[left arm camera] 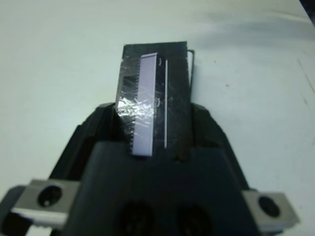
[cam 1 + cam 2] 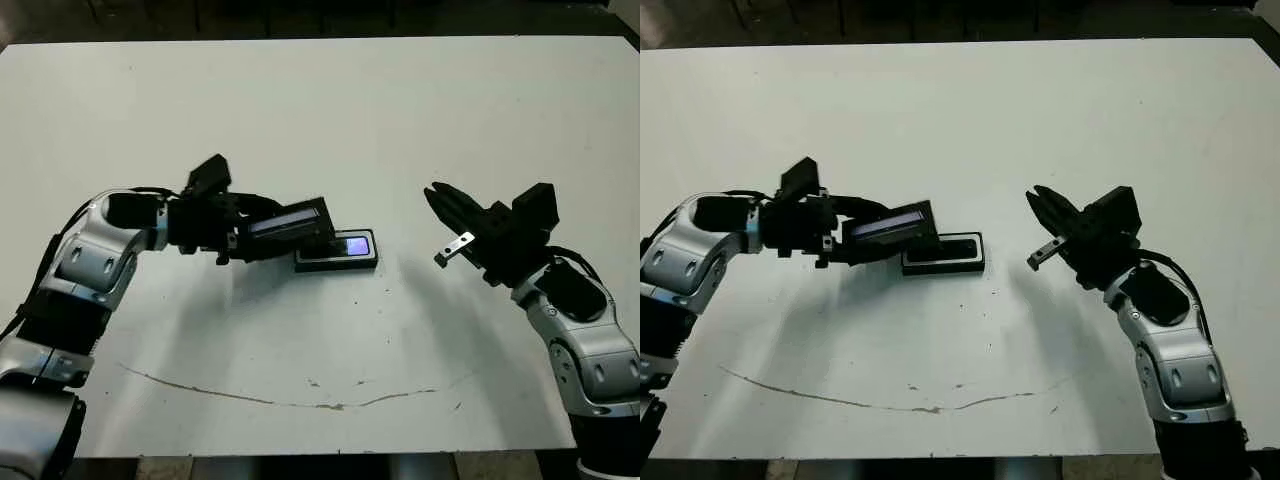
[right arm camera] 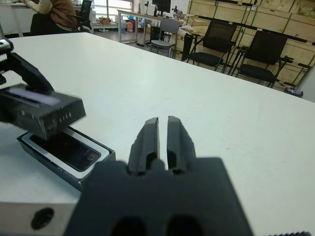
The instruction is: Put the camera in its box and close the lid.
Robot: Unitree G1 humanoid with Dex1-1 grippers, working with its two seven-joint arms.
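Lid (image 2: 288, 218) work is what we've got in hand: our left claw (image 2: 318, 232) is pinching it by the sides, tilted over the box's near end, and the camera (image 2: 354, 243) already sits in the box (image 2: 337, 263) on the desk (image 2: 320, 100). We'd level it, square the edges, then press down. Right claw (image 3: 163, 136) is pressed together, holding nothing, well apart.
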